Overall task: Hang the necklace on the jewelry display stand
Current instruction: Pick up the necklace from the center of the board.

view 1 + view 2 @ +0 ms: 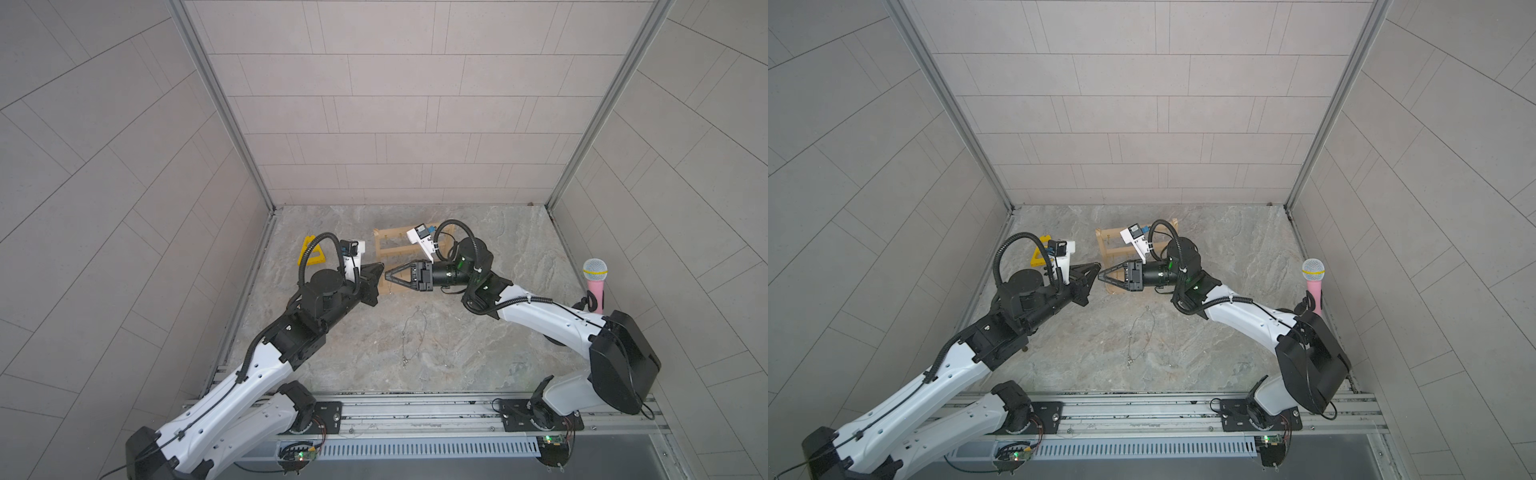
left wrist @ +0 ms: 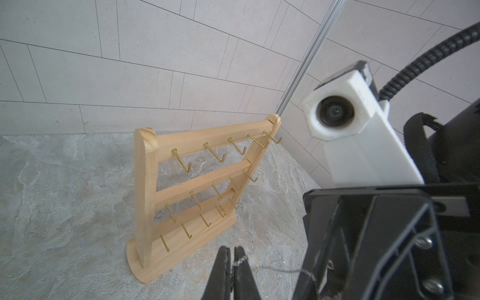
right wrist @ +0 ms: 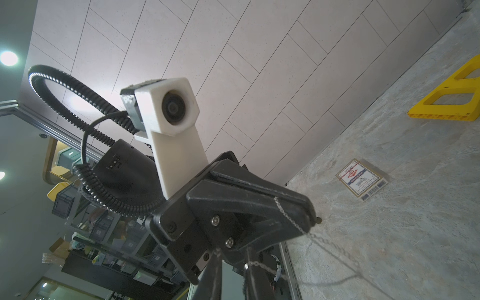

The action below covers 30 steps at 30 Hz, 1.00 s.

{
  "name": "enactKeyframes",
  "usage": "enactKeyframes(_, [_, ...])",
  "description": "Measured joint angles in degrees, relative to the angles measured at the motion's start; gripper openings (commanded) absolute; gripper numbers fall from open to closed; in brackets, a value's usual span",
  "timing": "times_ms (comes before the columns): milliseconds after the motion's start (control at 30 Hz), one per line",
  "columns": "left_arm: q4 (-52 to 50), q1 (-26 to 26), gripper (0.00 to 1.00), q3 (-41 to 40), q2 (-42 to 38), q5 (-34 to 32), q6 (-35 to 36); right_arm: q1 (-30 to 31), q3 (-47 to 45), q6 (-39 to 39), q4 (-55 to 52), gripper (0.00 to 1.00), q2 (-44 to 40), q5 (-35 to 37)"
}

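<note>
Closest to the lens, at the bottom edge of the left wrist view, we see the left gripper (image 2: 232,255) pressed together on the necklace (image 2: 242,259). A short run of chain shows just beside its fingertips, and a thin strand leads off toward the lower right of the frame. Above it, in the middle of that frame, the stand (image 2: 146,187) is upright on the table (image 2: 65,194), near the gripper but apart from it, with its hooks facing the lens.

In the right wrist view the chain lies slantwise across a finger (image 3: 246,197) of the left gripper at mid-frame. At the bottom edge, the right gripper (image 3: 232,255) has its jaws slightly apart. A link of chain rests against one of them, and we cannot tell whether it grips the chain.

In both top views the two grippers sit nearly tip to tip at the centre, just in front of the stand. The necklace trails below them as a thin loop, and we cannot tell whether its low end touches the table. We also see a yellow frame (image 1: 311,254) left of the stand, a mic (image 1: 595,286) upright at the table's right edge, and a card box (image 3: 362,179) flat on the table.
</note>
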Motion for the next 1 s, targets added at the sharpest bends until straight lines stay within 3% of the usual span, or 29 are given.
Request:
enactKeyframes(267, [0.1,0.0,0.0,-0.1,-0.1,-0.3,-0.1,-1.3,1.0,-2.9,-4.4,0.08,0.0,0.5])
enactKeyframes(633, [0.0,0.5,0.0,2.5,2.6,-0.8,1.3,-2.3,14.6,-22.1,-29.9,0.09,-0.1,5.2])
enactKeyframes(1000, [0.8,4.2,0.0,7.3,6.7,-0.5,2.9,-3.7,23.9,-32.8,-42.8,0.09,2.1,9.0])
